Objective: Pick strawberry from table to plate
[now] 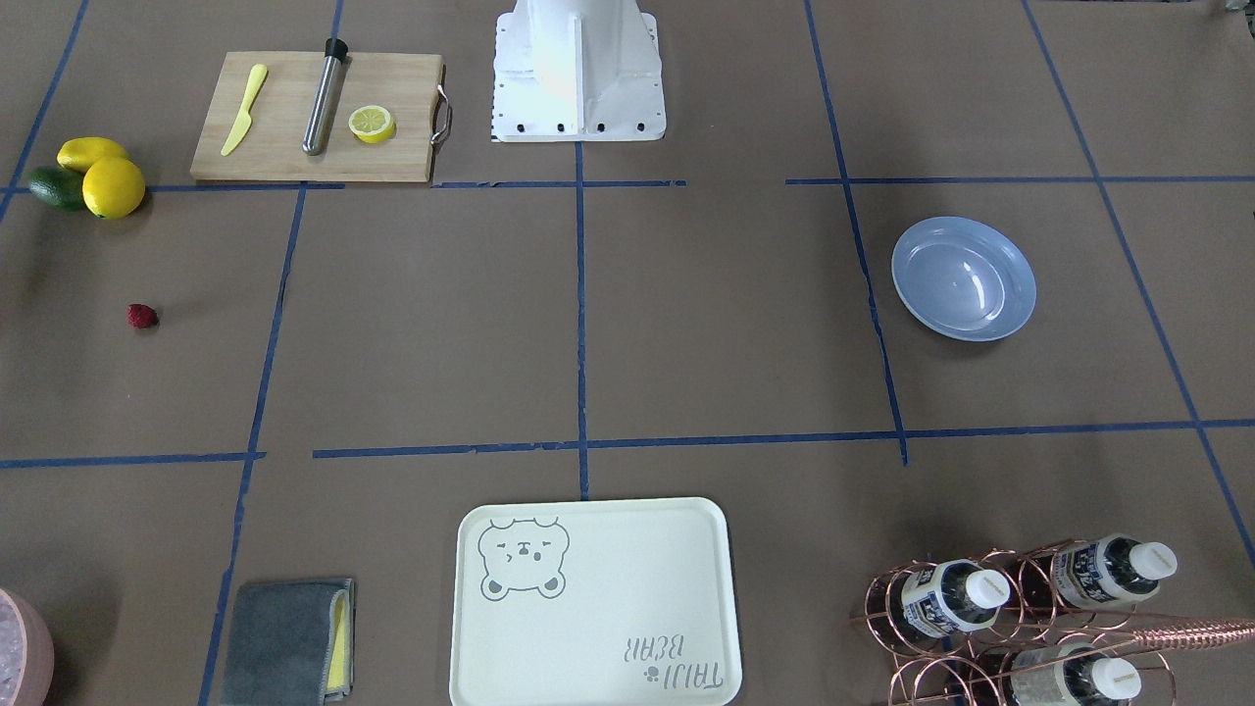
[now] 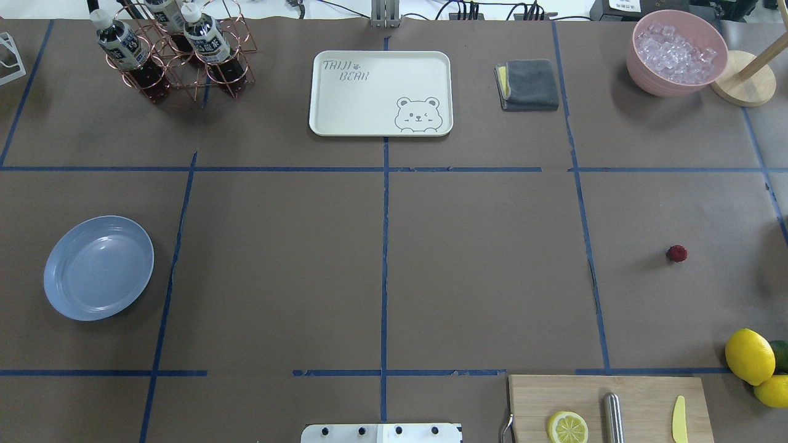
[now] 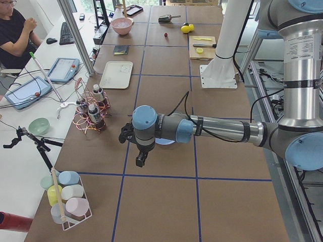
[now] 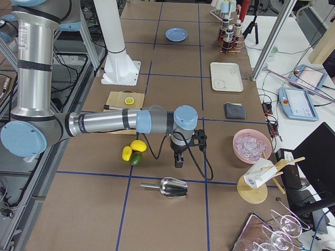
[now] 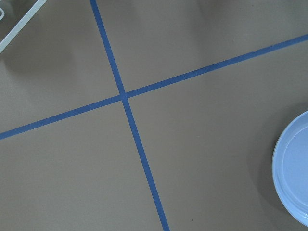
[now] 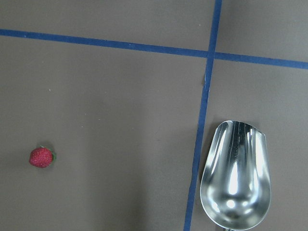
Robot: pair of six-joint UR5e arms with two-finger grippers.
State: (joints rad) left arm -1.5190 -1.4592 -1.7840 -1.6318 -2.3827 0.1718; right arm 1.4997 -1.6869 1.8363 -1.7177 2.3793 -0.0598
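The strawberry (image 1: 141,315) (image 2: 676,253), small and dark red, lies alone on the table (image 2: 480,277) on the robot's right side; the right wrist view has it at lower left (image 6: 42,157). The pale-blue plate (image 1: 964,278) (image 2: 98,267) rests empty on the robot's left side, its rim at the edge of the left wrist view (image 5: 293,168). My left gripper (image 3: 140,160) hangs above the table beside the plate. My right gripper (image 4: 178,162) hovers over the table's right end. Both show only in the side views, so I cannot tell whether they are open or shut.
A wooden cutting board (image 2: 606,406) carries a lemon half (image 2: 567,427), a metal rod and a yellow knife. Two lemons (image 2: 749,355) and a lime sit nearby. A metal scoop (image 6: 236,175), bear-print tray (image 2: 380,92), grey cloth (image 2: 527,84), bottle rack (image 2: 175,52) and ice bowl (image 2: 676,52) stand around.
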